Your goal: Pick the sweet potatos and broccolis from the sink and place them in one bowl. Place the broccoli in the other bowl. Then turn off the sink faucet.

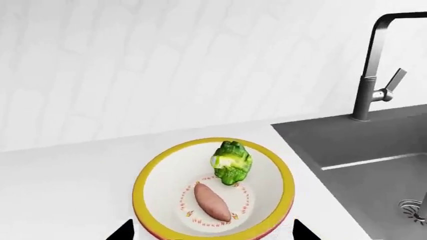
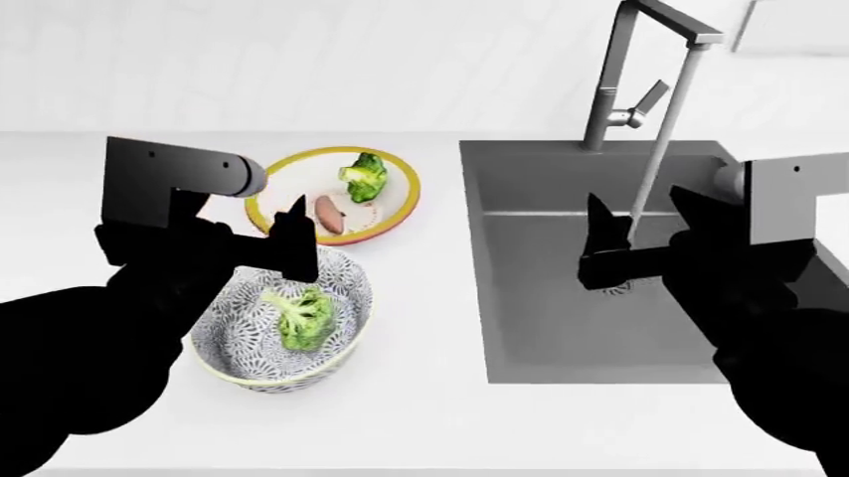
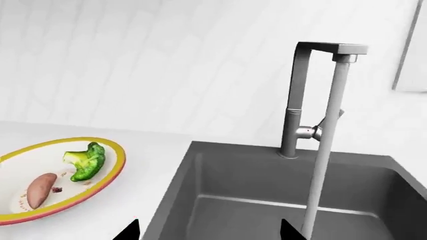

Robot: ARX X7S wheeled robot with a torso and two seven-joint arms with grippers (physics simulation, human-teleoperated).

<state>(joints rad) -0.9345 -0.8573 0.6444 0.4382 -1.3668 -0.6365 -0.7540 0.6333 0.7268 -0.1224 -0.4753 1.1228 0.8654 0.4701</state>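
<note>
A yellow-rimmed bowl (image 2: 398,176) (image 1: 150,172) (image 3: 113,170) holds one sweet potato (image 2: 329,214) (image 1: 212,201) (image 3: 40,190) and one broccoli (image 2: 362,177) (image 1: 231,161) (image 3: 85,161). In front of it a grey patterned bowl (image 2: 226,353) holds another broccoli (image 2: 302,316). My left gripper (image 2: 246,234) (image 1: 212,232) is open and hovers over the yellow-rimmed bowl's near edge, holding nothing. My right gripper (image 2: 643,214) (image 3: 208,231) is open and empty above the sink (image 2: 531,328) (image 3: 220,185). The faucet (image 2: 613,79) (image 3: 293,100) (image 1: 368,75) pours a water stream (image 2: 657,149) (image 3: 323,150).
The faucet handle (image 2: 650,99) (image 3: 328,122) (image 1: 393,82) sticks out at a slant from the faucet's column. White countertop (image 2: 424,417) surrounds the sink, with a white tiled wall behind. The sink drain (image 1: 413,210) shows in the basin; no vegetables show in it.
</note>
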